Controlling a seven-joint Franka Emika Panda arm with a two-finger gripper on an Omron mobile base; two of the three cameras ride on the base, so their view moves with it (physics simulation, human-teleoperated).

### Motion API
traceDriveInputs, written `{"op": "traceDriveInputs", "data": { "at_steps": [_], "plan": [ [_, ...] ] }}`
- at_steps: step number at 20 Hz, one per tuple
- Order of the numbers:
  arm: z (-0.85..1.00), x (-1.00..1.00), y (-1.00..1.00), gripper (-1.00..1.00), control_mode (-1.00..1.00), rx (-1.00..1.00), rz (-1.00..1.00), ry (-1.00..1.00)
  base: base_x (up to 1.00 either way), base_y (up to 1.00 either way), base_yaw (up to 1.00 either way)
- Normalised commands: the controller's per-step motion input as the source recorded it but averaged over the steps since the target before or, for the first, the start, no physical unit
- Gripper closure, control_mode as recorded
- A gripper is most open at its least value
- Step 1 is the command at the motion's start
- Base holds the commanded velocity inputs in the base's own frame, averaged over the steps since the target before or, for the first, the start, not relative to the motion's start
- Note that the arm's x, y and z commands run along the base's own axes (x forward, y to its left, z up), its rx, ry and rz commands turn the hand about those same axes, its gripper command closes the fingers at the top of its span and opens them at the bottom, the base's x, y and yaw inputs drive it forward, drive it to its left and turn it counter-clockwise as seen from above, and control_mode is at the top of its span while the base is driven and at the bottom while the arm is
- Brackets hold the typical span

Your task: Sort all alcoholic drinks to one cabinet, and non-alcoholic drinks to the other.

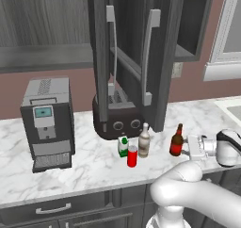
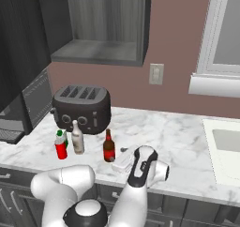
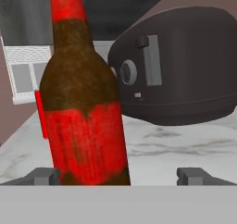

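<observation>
The gripper [image 3: 118,176] is hanging with fingers spread wide on either side of the brown beer bottle [image 3: 83,107], seemingly not touching it; the bottle is standing upright on the marble counter [image 1: 94,161] near the toaster [image 3: 180,65].

the beer bottle [image 3: 83,112] just ahead of the end effector [image 3: 118,176] is dark brown with a red label and red neck band. beyond it, the toaster [image 3: 180,65] is glossy black. the surface [image 1: 94,166] is white marble with grey veins.
</observation>
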Motion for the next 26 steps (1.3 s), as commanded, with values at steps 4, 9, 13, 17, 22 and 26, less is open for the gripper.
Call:
{"op": "traceDriveInputs", "data": {
  "at_steps": [4,9,13,17,22,26],
  "plan": [
    [0.00,0.00,0.17,-1.00,-1.00,0.00,0.00,0.00,0.00,0.00,0.00],
    [0.00,-0.02,0.01,-1.00,-1.00,0.00,0.04,0.00,0.00,0.00,0.00],
    [0.00,0.00,0.08,-1.00,-1.00,0.00,0.05,0.00,0.00,0.00,0.00],
    [0.00,0.00,0.13,-1.00,-1.00,0.00,0.05,0.00,0.00,0.00,0.00],
    [0.00,0.00,0.16,-1.00,-1.00,0.00,0.03,0.00,0.00,0.00,0.00],
    [0.00,0.02,0.17,-1.00,-1.00,0.00,0.01,0.01,0.00,0.00,0.00]
  ]
}}
